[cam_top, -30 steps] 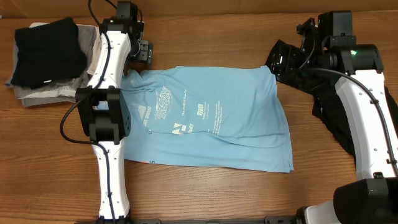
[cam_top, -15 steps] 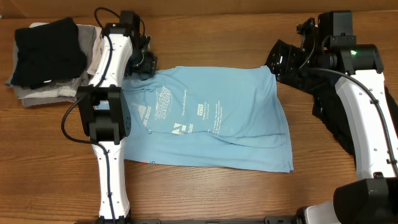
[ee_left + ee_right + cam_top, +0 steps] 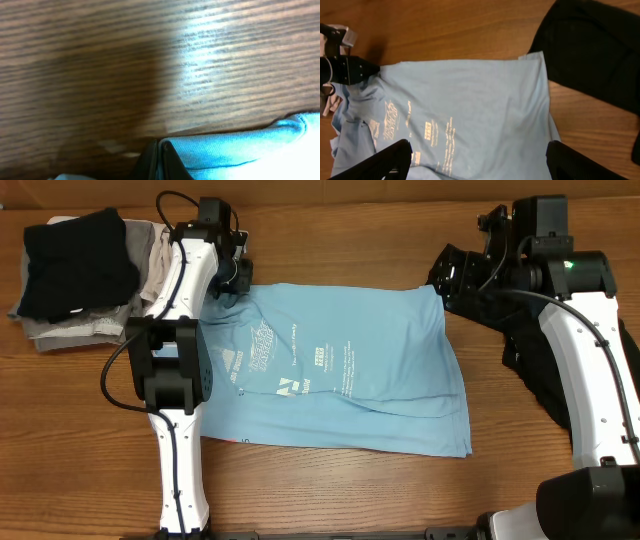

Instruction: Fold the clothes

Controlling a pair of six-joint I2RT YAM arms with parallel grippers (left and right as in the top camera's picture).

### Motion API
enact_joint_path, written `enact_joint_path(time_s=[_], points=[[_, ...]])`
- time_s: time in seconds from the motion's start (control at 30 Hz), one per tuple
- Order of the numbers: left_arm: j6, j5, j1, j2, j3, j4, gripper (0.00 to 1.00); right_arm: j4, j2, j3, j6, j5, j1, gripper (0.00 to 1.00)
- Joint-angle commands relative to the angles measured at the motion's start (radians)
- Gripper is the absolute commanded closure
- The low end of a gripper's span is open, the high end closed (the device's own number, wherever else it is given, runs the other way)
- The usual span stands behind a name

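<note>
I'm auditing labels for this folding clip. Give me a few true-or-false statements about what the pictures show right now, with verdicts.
1. The light blue T-shirt lies spread on the table, print up. True.
2. The right pincer is shut on the shirt. False: its fingers stand wide apart above the shirt, holding nothing.
3. The left pincer is closed at the shirt's edge. True.
4. A white garment tops the stack at the table's far left. False: a black garment lies on top of the pile.
</note>
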Motion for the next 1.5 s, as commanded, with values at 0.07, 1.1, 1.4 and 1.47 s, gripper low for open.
enact_joint_path(time_s=[0.07, 1.1, 1.4, 1.47], points=[[-0.042, -0.04, -0.002, 0.031, 0.224, -0.074, 0.96, 0.059, 0.009, 0.007, -0.006, 0.016, 0.006, 0.14], [-0.077, -0.04, -0.067, 0.031, 0.45, -0.281, 0.96, 0.454, 0.515, 0.007, -0.014, 0.18, 0.006, 0.33], [-0.11, -0.039, -0.068, 0.031, 0.45, -0.281, 0.96, 0.491, 0.531, 0.007, -0.015, 0.099, 0.021, 0.42], [-0.112, -0.039, -0.068, 0.031, 0.45, -0.281, 0.96, 0.503, 0.543, 0.007, -0.018, 0.099, 0.032, 0.43]])
